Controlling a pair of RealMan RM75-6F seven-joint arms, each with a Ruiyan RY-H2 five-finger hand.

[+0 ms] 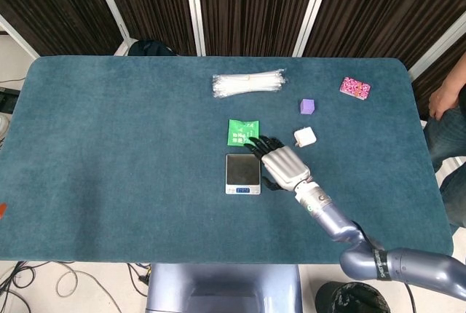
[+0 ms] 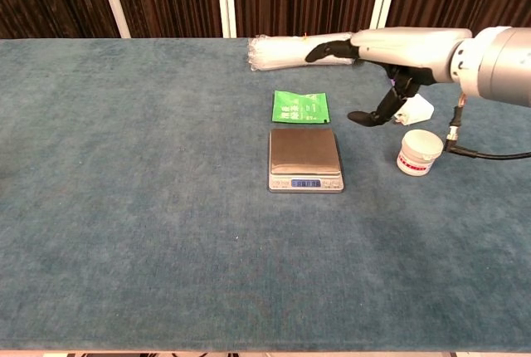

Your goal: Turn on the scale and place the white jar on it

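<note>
The small silver scale (image 1: 242, 170) (image 2: 304, 156) lies at the table's middle, and its blue display (image 2: 305, 183) is lit. Nothing rests on its platform. The white jar (image 2: 419, 151) stands upright on the cloth to the right of the scale. In the head view my raised hand hides it. My right hand (image 1: 281, 163) (image 2: 392, 51) hovers well above the table, right of the scale and over the jar, fingers spread and holding nothing. Neither view shows my left hand.
A green packet (image 1: 242, 132) (image 2: 300, 107) lies just behind the scale. Further back are a bundle of clear plastic (image 1: 247, 82), a purple cube (image 1: 306, 105), a small white object (image 1: 305, 137) and a pink patterned item (image 1: 354, 88). A person (image 1: 448, 98) stands at the right edge.
</note>
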